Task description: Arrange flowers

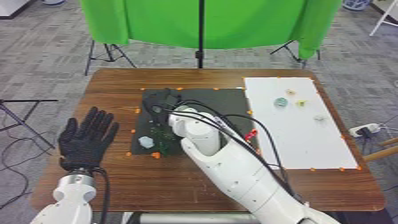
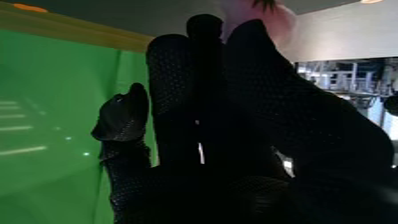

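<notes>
Two white arms come over the near edge of the brown table [image 1: 191,192]. Nearest on the left, the left hand [image 1: 84,140] is held well above the wood, fingers straight and a little spread, with nothing in them. To its right, on the near left part of the dark mat [image 1: 227,97], sit a pale lump [image 1: 146,142] and some dark green foliage [image 1: 162,136], close beside each other. A red piece [image 1: 251,134] lies farther right, between the right arm and the white sheet [image 1: 275,145].

Farther out, the right hand [image 1: 160,102] is over the far left of the mat, its fingers long and close together rather than curled. At their tips is a rounded pink thing [image 2: 277,22] with a dark sprig [image 2: 264,4] — bloom or vase, I cannot tell, nor whether glove and pink surface touch. Small pieces [image 1: 281,102] dot the far half of the sheet.

The step looks like settling or taking a flower. Done well, it wants a light pinch low on the stem, thumb opposite the fingers, then a slow upright move — squeezing the head could crush it, and the sleeve cables might snag the foliage. No label or lettering is legible.
</notes>
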Tool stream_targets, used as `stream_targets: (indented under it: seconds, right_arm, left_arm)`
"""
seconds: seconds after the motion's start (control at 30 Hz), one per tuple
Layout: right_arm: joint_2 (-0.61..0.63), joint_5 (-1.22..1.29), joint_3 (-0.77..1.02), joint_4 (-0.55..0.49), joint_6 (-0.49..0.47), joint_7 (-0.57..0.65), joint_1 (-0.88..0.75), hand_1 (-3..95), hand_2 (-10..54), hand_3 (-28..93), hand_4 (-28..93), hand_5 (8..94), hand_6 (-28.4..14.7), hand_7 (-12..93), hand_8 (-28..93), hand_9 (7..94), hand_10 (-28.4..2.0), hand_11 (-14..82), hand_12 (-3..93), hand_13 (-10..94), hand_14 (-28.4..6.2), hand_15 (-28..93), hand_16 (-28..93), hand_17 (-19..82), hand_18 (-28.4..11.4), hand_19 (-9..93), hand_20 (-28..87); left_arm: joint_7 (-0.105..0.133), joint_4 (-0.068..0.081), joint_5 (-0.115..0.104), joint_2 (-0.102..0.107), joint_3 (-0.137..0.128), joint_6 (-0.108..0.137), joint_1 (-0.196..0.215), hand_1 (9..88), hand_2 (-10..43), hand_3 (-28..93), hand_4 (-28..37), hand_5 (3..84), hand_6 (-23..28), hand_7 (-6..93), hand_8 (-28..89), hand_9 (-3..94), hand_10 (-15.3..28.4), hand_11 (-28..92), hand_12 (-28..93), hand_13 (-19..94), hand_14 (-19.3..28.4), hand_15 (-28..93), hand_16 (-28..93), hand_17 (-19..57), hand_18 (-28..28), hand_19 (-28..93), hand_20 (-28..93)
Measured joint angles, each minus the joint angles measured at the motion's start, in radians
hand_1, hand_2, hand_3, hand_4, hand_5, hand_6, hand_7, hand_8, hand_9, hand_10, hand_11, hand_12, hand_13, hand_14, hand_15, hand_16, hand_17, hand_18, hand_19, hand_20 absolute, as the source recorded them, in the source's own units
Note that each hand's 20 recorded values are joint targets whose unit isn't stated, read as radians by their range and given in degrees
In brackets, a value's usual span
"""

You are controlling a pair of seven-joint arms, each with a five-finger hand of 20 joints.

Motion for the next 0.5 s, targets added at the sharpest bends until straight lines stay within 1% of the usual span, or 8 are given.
stream_targets:
  seconds: [0.07, 0.23, 0.3, 0.4, 0.5]
  right_arm:
    - [0.001, 0.007, 0.002, -0.001, -0.002, 0.001, 0.0, 55.9, -9.5, 77, -28, 60.7, 0.3, 26, -18, 68.8, -11.1, 19.1, 33.7, 57, -9.5, 64, 36, 27, -22.8, 87, 54]
    - [0.0, 0.019, 0.011, -0.001, -0.012, 0.001, -0.001, 53.0, -9.5, 79, -28, 58.7, -0.2, 24, -17, 65.1, -12.2, 25.2, 26.1, 57, -10.4, 65, 34, 26, -23.0, 86, 53]
    - [0.001, 0.024, 0.013, -0.001, -0.018, 0.001, -0.001, 50.8, -9.5, 80, -28, 55.9, -0.6, 24, -17, 61.3, -13.8, 28.8, 20.1, 56, -10.9, 67, 33, 26, -23.1, 86, 53]
    - [0.002, 0.041, 0.012, -0.003, -0.021, 0.007, -0.001, 47.2, -9.5, 83, -28, 52.5, -1.4, 23, -17, 57.5, -15.0, 27.7, 18.0, 55, -12.0, 69, 31, 26, -23.1, 86, 52]
    - [0.005, 0.074, 0.011, -0.008, -0.021, 0.018, -0.002, 45.0, -9.5, 85, -28, 50.6, -2.2, 22, -16, 55.5, -15.4, 26.3, 17.6, 54, -12.8, 71, 28, 26, -23.2, 86, 51]
  left_arm:
    - [0.0, 0.0, 0.0, 0.0, 0.0, 0.0, 0.0, 27.0, 14.9, 77, -28.3, 47.8, 10.9, 16.5, -10, 38.3, 16.1, 25, 11, 29, 16.0, 39, -7, -8.2, 14.2, 36, 13]
    - [0.0, 0.0, -0.001, 0.0, 0.0, 0.0, 0.0, 27.1, 14.9, 77, -28.3, 47.9, 10.9, 16.5, -10, 38.4, 16.1, 25, 11, 30, 16.1, 40, -7, -8.2, 14.2, 36, 13]
    - [0.0, 0.0, -0.002, 0.0, 0.0, 0.001, 0.0, 27.1, 14.9, 77, -28.3, 47.9, 11.0, 16.5, -10, 38.6, 16.0, 25, 11, 30, 16.0, 40, -7, -8.2, 14.2, 36, 13]
    - [0.0, 0.0, -0.008, 0.0, 0.0, 0.002, 0.0, 27.1, 14.9, 77, -28.3, 48.0, 11.0, 16.6, -10, 38.7, 16.1, 25, 11, 30, 16.0, 40, -7, -8.2, 14.2, 36, 13]
    - [0.0, 0.0, -0.015, 0.0, 0.0, 0.005, 0.0, 27.0, 14.9, 77, -28.3, 48.1, 11.0, 16.7, -10, 38.7, 16.1, 25, 11, 30, 16.0, 40, -8, -8.3, 14.2, 36, 13]
